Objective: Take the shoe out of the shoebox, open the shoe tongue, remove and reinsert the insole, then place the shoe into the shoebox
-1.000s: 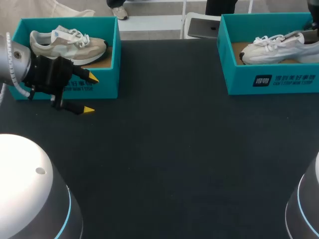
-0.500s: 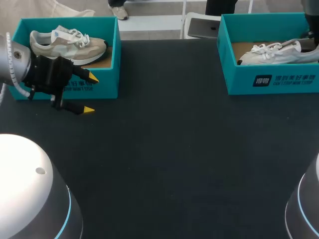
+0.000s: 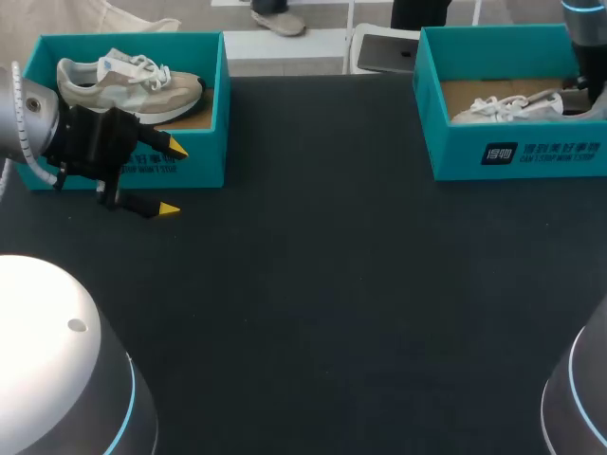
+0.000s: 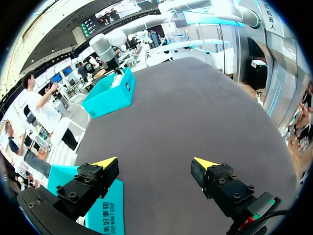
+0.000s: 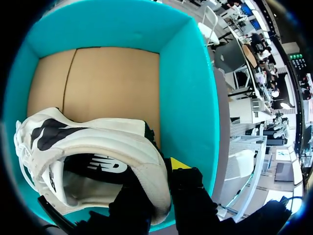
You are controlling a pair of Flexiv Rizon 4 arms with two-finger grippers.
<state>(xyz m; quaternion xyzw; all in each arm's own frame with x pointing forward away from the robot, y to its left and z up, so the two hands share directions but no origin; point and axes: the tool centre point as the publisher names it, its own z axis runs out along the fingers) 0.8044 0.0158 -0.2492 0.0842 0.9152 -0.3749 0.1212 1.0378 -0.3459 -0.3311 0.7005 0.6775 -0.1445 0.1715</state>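
Your right gripper (image 5: 157, 175) is clamped on the heel rim of the white shoe (image 3: 507, 106), which lies low inside the right shoebox (image 3: 517, 152). The shoe's long axis runs along the box, heel at the gripper and toe pointing toward your left. Your left gripper (image 3: 173, 178) hangs with fingers apart, well away beside the left shoebox (image 3: 204, 123), so the right arm is the nearer one.
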